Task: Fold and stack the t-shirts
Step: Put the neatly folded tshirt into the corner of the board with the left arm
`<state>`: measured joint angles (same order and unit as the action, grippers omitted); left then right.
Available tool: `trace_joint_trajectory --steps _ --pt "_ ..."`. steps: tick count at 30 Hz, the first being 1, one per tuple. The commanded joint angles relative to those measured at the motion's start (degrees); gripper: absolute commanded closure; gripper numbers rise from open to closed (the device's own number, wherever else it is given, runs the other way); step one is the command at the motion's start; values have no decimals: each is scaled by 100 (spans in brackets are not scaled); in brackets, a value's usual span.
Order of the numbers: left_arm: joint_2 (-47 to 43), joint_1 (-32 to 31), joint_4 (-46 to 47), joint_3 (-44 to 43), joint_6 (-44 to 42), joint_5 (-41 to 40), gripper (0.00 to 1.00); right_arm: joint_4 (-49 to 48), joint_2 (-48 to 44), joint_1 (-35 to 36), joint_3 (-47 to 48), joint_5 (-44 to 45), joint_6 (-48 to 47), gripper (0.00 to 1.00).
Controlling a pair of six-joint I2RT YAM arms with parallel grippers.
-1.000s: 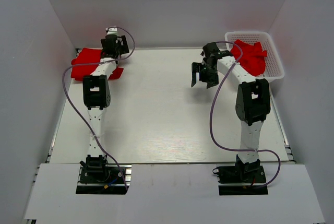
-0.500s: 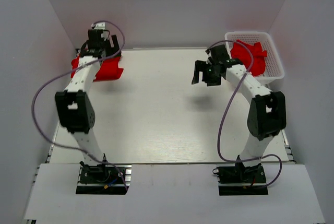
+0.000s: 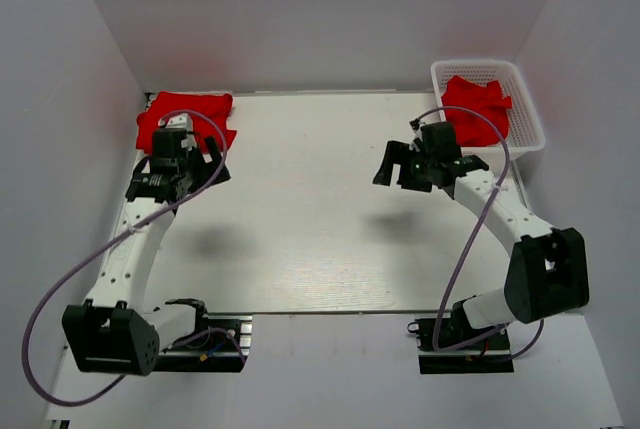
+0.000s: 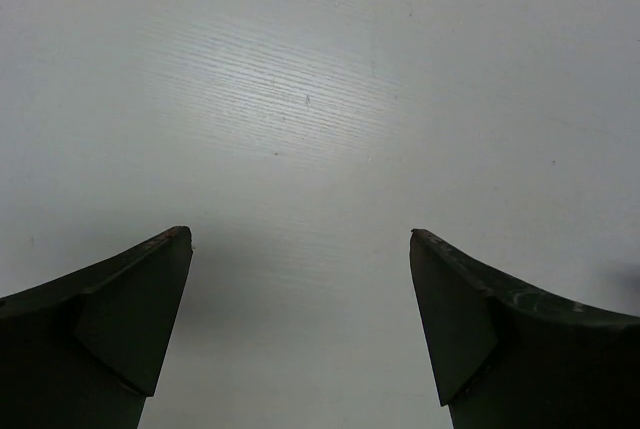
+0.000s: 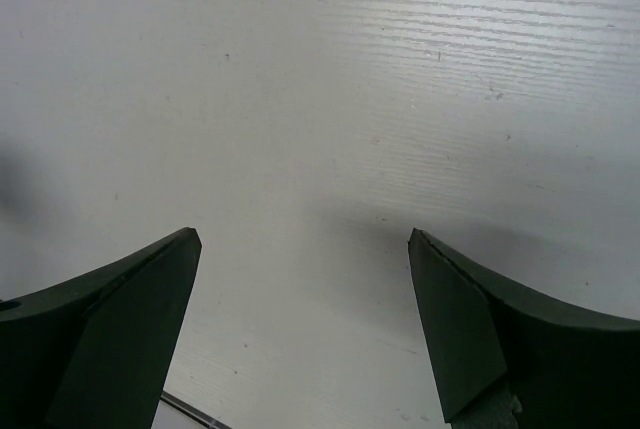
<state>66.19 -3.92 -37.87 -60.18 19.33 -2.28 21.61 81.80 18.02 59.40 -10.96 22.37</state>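
Observation:
A folded red t-shirt [image 3: 185,116] lies at the far left corner of the table. More red t-shirts [image 3: 477,109] sit crumpled in a white basket [image 3: 528,129] at the far right. My left gripper [image 3: 185,171] hovers just in front of the folded shirt, open and empty. In the left wrist view its jaws [image 4: 300,239] stand wide apart over bare white table. My right gripper [image 3: 400,164] hangs left of the basket, open and empty. In the right wrist view its jaws [image 5: 305,239] are wide apart over bare table.
White walls close in the table on the left, right and back. The white table [image 3: 320,219] stretches between the two arms. A purple cable loops from each arm.
My left arm has drawn back from the folded red shirt toward the near side, leaving it on the table. My right arm has risen a little and moved slightly toward the near side, away from the basket.

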Motion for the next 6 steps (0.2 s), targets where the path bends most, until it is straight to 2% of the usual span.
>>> trace_joint_trajectory --steps 1,6 --pt "-423 6 -203 112 167 -35 0 -535 -357 8 -112 -99 92 10" --pt "-668 6 -134 270 167 -88 0 -552 -507 0 -77 -11 4 10"
